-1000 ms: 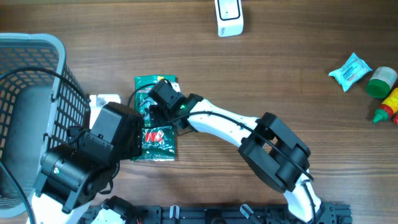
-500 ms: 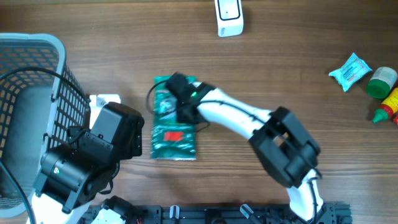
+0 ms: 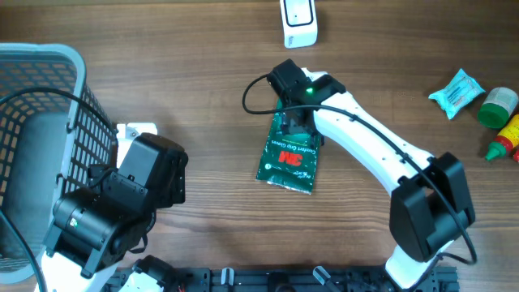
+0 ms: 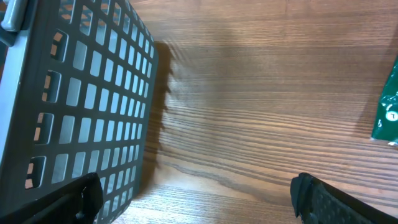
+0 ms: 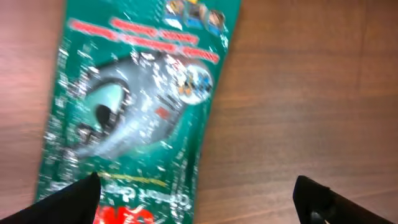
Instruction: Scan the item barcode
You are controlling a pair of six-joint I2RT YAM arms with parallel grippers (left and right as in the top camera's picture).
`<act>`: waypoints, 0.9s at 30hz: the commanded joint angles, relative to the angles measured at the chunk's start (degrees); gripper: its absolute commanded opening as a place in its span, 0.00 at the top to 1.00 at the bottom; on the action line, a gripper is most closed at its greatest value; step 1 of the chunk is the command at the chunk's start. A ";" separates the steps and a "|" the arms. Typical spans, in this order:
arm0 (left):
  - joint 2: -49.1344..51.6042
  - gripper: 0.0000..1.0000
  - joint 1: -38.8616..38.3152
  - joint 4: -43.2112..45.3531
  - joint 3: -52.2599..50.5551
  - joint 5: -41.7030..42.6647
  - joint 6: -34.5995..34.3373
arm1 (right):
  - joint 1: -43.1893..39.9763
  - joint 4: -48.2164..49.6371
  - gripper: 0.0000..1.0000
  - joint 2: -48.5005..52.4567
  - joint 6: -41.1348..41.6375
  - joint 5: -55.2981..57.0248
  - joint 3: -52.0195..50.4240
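Left claw (image 4: 196, 185) nearest, fingers wide apart, nothing between them but bare wooden bench (image 4: 261, 74). Just to its left, dark mesh wall of a grey plastic basket (image 4: 81, 93), standing on the bench at the left edge. Small white object (image 3: 138, 130) between basket and left arm, mostly hidden, kind not clear. Farther out, near mid-bench, a green 3M glove packet (image 3: 288, 158), lying flat and a little tilted, red logo toward the near end, white lettering above it; a corner of it just visible at the right edge of the left wrist view. Barcode not discernible in any view. Right claw (image 5: 196, 185) over the far end of the packet, fingers spread wide on either side, clamped on nothing; whether a fingertip touches the wrapper, cannot tell. Clear window and pale glove visible through the glossy wrapper from the right wrist, picture blurred. Off at the right edge, well apart from the packet, a small teal sachet (image 3: 456, 91), a green-capped bottle (image 3: 496, 106) and a red-and-yellow bottle (image 3: 507, 139), close together. Farthest, at the top edge, a white barcode scanner (image 3: 298, 23), well apart from the packet.
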 commanded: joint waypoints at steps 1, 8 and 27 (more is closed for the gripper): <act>-0.07 0.00 0.48 0.02 -0.15 0.09 -0.96 | -0.02 4.39 0.00 -1.51 0.79 -8.90 0.42; -0.07 0.00 0.48 0.02 -0.15 0.09 -0.96 | 1.25 14.40 0.00 4.68 16.63 -12.35 -1.36; -0.07 0.00 0.48 0.02 -0.15 0.09 -0.96 | 1.25 6.91 0.96 15.76 -7.23 -24.61 -1.01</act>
